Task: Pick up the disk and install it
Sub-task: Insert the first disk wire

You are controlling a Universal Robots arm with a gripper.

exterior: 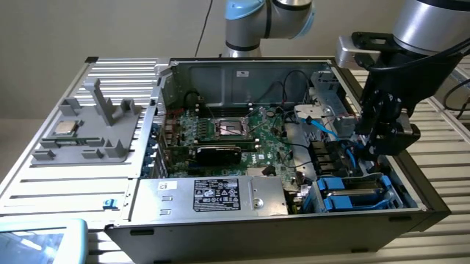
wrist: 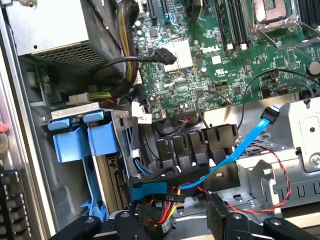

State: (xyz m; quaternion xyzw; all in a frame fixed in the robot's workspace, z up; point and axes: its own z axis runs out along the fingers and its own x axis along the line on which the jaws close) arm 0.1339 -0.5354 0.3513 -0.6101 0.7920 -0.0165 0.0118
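Observation:
The disk (exterior: 353, 193) sits low in the drive bay at the case's front corner, on the exterior view's right. It shows as a grey face inside a bright blue carrier. In the wrist view the blue carrier tabs (wrist: 80, 136) stand edge-on in that bay. My gripper (exterior: 380, 149) hangs over the case just behind the bay, above black connectors and cables, apart from the disk. Its black fingers (wrist: 221, 219) are spread, so the gripper (wrist: 172, 226) is open with only loose cables below the gap. It holds nothing.
A light blue data cable (wrist: 235, 152) and red-black wires cross under the gripper. The green motherboard (exterior: 242, 132) fills the middle of the case, and a silver power supply box (exterior: 217, 195) stands at the front. A grey fixture with a small chip (exterior: 66, 127) lies outside the case on the exterior view's left.

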